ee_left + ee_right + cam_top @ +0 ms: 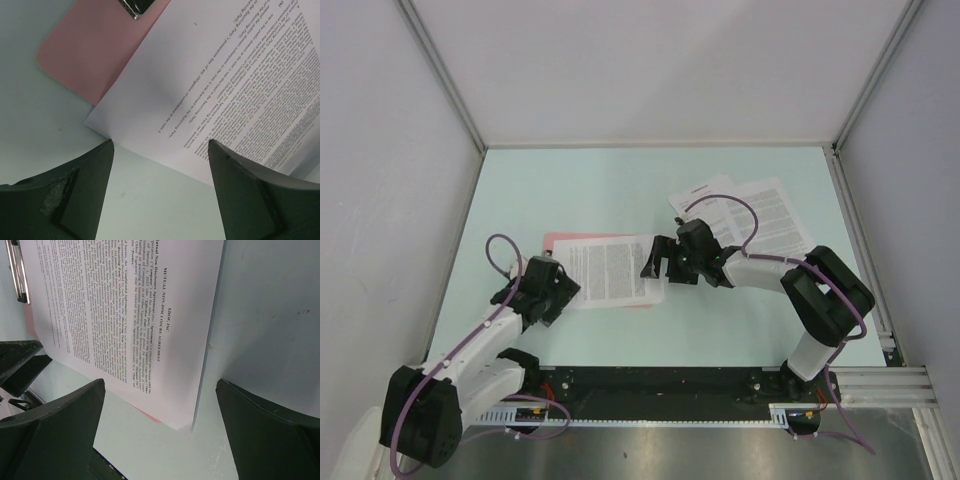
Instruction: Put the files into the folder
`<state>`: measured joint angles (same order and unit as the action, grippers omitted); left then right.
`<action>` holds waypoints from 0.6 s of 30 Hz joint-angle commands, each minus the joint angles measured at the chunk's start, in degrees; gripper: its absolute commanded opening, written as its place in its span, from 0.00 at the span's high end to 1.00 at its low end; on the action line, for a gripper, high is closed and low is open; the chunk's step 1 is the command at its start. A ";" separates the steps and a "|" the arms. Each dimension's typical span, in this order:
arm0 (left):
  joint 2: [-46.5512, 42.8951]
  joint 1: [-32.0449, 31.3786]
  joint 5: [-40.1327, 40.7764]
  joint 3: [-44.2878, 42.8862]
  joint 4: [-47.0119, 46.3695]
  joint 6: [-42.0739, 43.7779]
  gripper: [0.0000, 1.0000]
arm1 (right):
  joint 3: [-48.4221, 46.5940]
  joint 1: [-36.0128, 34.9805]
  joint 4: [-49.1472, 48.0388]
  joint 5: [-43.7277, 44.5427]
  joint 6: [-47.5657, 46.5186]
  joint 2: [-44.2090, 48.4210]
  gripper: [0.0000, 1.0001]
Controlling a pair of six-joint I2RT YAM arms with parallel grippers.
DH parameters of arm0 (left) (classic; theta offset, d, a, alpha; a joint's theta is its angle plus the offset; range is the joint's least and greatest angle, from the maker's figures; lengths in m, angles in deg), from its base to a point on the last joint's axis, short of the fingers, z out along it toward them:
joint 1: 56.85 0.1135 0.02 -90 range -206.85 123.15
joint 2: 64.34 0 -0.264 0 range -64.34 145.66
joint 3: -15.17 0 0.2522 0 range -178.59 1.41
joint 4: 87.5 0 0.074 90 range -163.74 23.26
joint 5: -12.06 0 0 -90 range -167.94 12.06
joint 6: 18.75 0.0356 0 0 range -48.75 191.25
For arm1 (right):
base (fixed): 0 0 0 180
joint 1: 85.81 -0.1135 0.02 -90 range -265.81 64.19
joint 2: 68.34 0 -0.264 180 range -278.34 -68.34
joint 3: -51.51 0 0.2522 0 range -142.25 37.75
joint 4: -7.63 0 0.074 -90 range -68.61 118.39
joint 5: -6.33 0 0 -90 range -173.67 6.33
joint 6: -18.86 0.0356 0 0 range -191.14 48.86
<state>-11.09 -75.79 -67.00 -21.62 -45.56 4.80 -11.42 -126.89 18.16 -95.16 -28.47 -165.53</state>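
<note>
Soft, even white light is falling from above in the overhead view, leaving the pale green table [620, 190] bright and without glare. The arms [490, 340] are casting only faint, short shadows. Print on the files [610, 268] is blurring into grey there. In the left wrist view, the fingers [65, 195] of the left gripper [159, 142] are showing as dark, soft-edged, out-of-focus shapes, while the text is reading sharply. In the right wrist view, the fingers [270, 435] of the right gripper [160, 382] are looking equally dark, a thin shadow is running along the sheet's edge, and the metal clip [17, 275] is glinting.
</note>
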 commanded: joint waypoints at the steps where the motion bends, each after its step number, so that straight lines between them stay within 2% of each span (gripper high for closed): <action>1: 0.71 0.04 3.21 -1.93 0.12 0.45 0.18 | 2.67 -0.58 5.60 -0.11 0.92 -3.27 0.00; 18: 1.50 0.22 6.55 -3.43 -0.76 1.24 0.17 | 2.67 -2.43 3.75 -1.96 2.85 -4.33 0.00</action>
<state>-9.58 -75.77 -62.85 -22.56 -46.04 5.30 -11.33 -128.31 15.28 -97.10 -26.09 -166.71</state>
